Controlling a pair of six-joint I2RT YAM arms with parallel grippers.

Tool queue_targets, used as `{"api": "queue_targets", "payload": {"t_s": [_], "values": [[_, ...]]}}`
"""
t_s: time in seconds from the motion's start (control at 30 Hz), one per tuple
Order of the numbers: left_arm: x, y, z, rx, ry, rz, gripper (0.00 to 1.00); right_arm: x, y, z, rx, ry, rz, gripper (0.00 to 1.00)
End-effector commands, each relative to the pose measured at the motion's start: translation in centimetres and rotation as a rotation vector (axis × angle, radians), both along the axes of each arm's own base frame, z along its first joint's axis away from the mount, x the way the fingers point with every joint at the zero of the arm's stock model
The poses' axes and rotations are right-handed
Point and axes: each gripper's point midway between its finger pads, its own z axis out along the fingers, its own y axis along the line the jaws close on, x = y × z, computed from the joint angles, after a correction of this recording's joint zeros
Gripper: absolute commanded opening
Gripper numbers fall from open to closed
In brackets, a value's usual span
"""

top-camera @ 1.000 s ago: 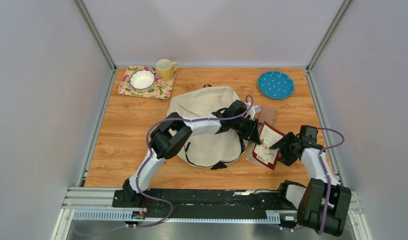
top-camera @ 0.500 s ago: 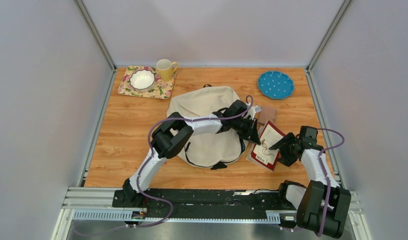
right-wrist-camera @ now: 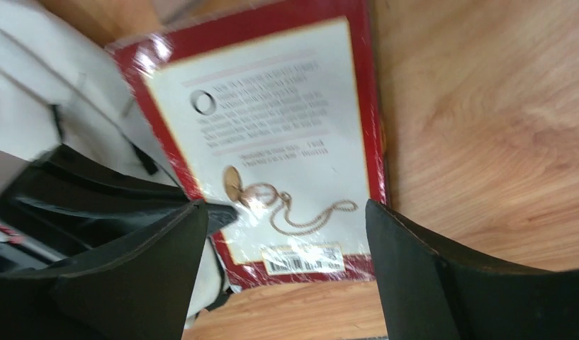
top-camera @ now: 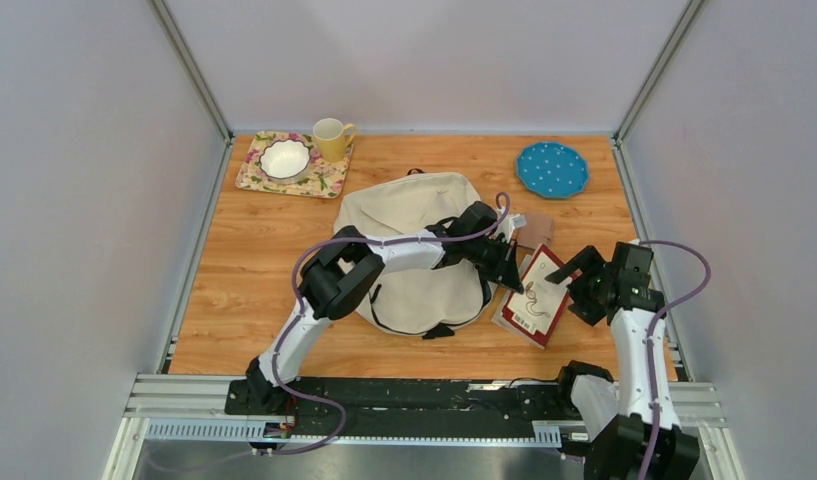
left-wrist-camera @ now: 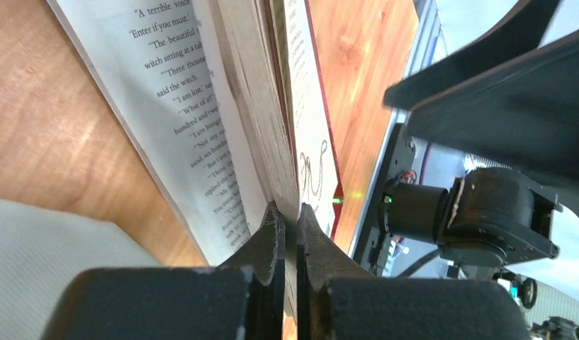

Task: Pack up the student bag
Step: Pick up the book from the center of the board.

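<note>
Just beside student bag (top-camera: 404,205), left tool (left-wrist-camera: 286,209) tight on book (top-camera: 537,298); right tool (right-wrist-camera: 285,205) agape

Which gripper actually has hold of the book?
The left gripper, pinched shut on the book at its edge; the right gripper hangs open over its cover.

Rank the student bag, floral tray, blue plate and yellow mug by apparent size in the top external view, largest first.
1. student bag, by far the largest
2. floral tray
3. blue plate, somewhat smaller than the tray
4. yellow mug, smallest
</note>
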Motion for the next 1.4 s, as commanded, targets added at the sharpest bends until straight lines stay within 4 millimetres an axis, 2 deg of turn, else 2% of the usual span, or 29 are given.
{"api": "queue_targets", "payload": {"t_s": [0.0, 0.03, 0.07, 0.1, 0.13, 0.17, 0.23, 0.27, 0.37, 0.4, 0.43, 0.47, 0.5, 0.53, 0.6, 0.63, 0.67, 0.7, 0.73, 0.77, 0.83, 0.9, 0.93, 0.97, 1.0, 1.07, 1.23, 1.33, 1.37], "values": [[-0.3, -0.1, 10.1, -0.180, -0.184, -0.024, 0.00, 0.8, -1.1, 5.1, -0.094, -0.146, -0.015, 0.86], [-0.1, 0.3, 10.4, -0.180, -0.190, -0.014, 0.00, 0.8, -1.1, 5.8, -0.102, -0.164, -0.012, 0.86], [0.3, 0.9, 12.5, -0.212, -0.220, 0.007, 0.00, 0.9, -1.2, 6.8, -0.113, -0.193, -0.012, 0.86], [0.6, 1.3, 13.4, -0.228, -0.225, 0.023, 0.00, 0.8, -1.2, 7.8, -0.122, -0.226, -0.013, 0.86], [0.5, 2.1, 13.1, -0.225, -0.214, 0.037, 0.00, 0.8, -1.1, 8.3, -0.125, -0.242, -0.013, 0.86], [0.9, 2.7, 15.8, -0.290, -0.252, 0.054, 0.00, 0.8, -1.1, 9.3, -0.129, -0.271, -0.011, 0.86], [0.9, 3.7, 16.6, -0.313, -0.257, 0.070, 0.00, 0.4, -0.9, 10.5, -0.137, -0.310, -0.006, 0.86], [0.9, 4.3, 18.3, -0.337, -0.287, 0.085, 0.00, 0.4, -0.3, 11.4, -0.124, -0.342, 0.022, 0.86], [1.2, 5.9, 19.6, -0.336, -0.331, 0.104, 0.00, 0.2, 1.5, 14.3, -0.098, -0.468, 0.123, 0.86], [1.4, 6.5, 19.9, -0.336, -0.346, 0.111, 0.00, 0.3, 2.0, 15.0, -0.087, -0.497, 0.148, 0.86], [1.4, 7.1, 19.3, -0.319, -0.343, 0.122, 0.00, 0.4, 2.5, 15.5, -0.062, -0.508, 0.162, 0.86], [1.4, 7.8, 20.3, -0.332, -0.369, 0.145, 0.00, 0.4, 2.9, 15.7, -0.044, -0.520, 0.178, 0.86], [1.5, 8.3, 20.2, -0.327, -0.378, 0.158, 0.00, 0.5, 4.2, 16.7, 0.002, -0.574, 0.244, 0.86], [1.5, 9.0, 19.3, -0.307, -0.375, 0.172, 0.00, 0.5, 5.0, 16.8, 0.040, -0.597, 0.283, 0.86], [1.5, 10.4, 19.9, -0.305, -0.402, 0.199, 0.00, 0.4, 6.9, 18.1, 0.120, -0.684, 0.391, 0.86], [1.5, 11.2, 18.9, -0.277, -0.397, 0.212, 0.00, 0.4, 7.6, 17.5, 0.158, -0.685, 0.419, 0.86], [1.5, 12.2, 20.0, -0.286, -0.424, 0.238, 0.00, 0.5, 8.1, 18.1, 0.180, -0.718, 0.445, 0.86], [1.5, 12.8, 20.0, -0.278, -0.443, 0.250, 0.00, 0.6, 8.2, 18.0, 0.188, -0.717, 0.455, 0.87], [1.4, 13.6, 19.0, -0.250, -0.441, 0.263, 0.00, 0.7, 8.4, 17.9, 0.191, -0.721, 0.472, 0.87], [1.6, 14.7, 20.2, -0.261, -0.474, 0.296, 0.00, 0.8, 8.6, 18.0, 0.184, -0.733, 0.489, 0.87], [1.5, 16.1, 19.3, -0.228, -0.491, 0.322, 0.00, 0.8, 9.0, 18.3, 0.191, -0.744, 0.517, 0.89], [1.8, 17.7, 20.1, -0.218, -0.537, 0.368, 0.00, 0.9, 9.7, 19.1, 0.207, -0.772, 0.565, 0.90], [1.7, 18.4, 19.3, -0.190, -0.535, 0.382, 0.00, 0.7, 10.3, 19.3, 0.216, -0.775, 0.596, 0.91], [1.7, 19.3, 20.3, -0.198, -0.565, 0.417, 0.00, 0.7, 10.6, 19.5, 0.217, -0.779, 0.616, 0.91], [1.7, 20.0, 19.5, -0.179, -0.566, 0.435, 0.00, 0.8, 10.8, 19.6, 0.212, -0.778, 0.637, 0.91], [1.7, 21.4, 20.5, -0.190, -0.600, 0.485, 0.00, 0.8, 12.0, 19.6, 0.204, -0.770, 0.679, 0.92], [1.5, 23.7, 20.0, -0.145, -0.610, 0.536, 0.00, -0.1, 16.3, 18.9, 0.206, -0.748, 0.836, 0.92], [0.7, 24.9, 19.7, -0.122, -0.607, 0.552, 0.00, 0.0, 18.0, 18.4, 0.214, -0.734, 0.867, 0.92], [0.6, 25.6, 20.4, -0.134, -0.623, 0.584, 0.00, 0.4, 18.2, 18.3, 0.205, -0.732, 0.864, 0.92]]}}
